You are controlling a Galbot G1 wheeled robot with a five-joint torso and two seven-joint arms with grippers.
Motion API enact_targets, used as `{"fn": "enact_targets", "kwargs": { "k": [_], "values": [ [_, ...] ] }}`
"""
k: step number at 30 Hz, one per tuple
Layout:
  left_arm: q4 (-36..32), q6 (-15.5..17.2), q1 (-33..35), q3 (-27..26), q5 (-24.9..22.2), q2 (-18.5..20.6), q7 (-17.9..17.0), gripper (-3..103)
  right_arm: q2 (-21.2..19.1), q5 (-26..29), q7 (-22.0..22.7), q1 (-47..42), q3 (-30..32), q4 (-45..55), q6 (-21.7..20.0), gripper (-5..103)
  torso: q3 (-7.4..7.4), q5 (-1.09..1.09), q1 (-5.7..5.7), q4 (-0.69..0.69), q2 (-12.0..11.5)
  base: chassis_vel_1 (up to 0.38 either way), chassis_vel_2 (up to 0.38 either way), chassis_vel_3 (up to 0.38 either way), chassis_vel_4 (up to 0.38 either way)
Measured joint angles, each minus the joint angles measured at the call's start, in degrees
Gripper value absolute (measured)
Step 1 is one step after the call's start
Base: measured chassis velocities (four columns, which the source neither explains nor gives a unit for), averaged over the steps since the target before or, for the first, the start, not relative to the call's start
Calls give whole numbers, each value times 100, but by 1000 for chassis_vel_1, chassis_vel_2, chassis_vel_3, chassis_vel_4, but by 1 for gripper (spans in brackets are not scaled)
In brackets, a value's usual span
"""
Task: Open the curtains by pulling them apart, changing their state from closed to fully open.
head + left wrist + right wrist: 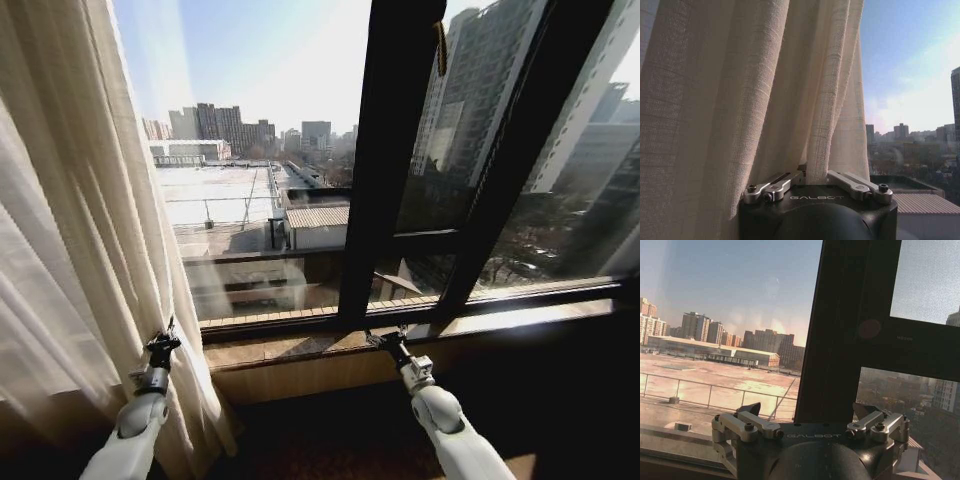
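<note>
Curtain (755,90) folds partly hide the left tool's (815,180) fingertips.

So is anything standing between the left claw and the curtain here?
Nothing visible. The left claw is already at the curtain, a pleat of the sheer fabric running down between its fingers. The right claw sits apart at the window sill, open and holding nothing.
</note>
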Motion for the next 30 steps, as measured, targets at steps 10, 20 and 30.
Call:
{"fn": "enact_targets", "kwargs": {
  "k": [10,20,30],
  "values": [
    [-154,-40,145,-31,-4,66,0,0,0,0,0,0,0,0,0,100,-2,0,-4,0,2,0,0,0,0],
    [-196,-83,206,-36,-5,67,1,0,0,0,0,0,0,0,0,100,-2,0,-4,0,2,48,45,-47,-50],
    [-281,-110,297,-72,-15,57,5,0,2,0,-1,0,-1,1,0,100,-2,-5,-4,2,2,127,128,-122,-138]
  ]
}}
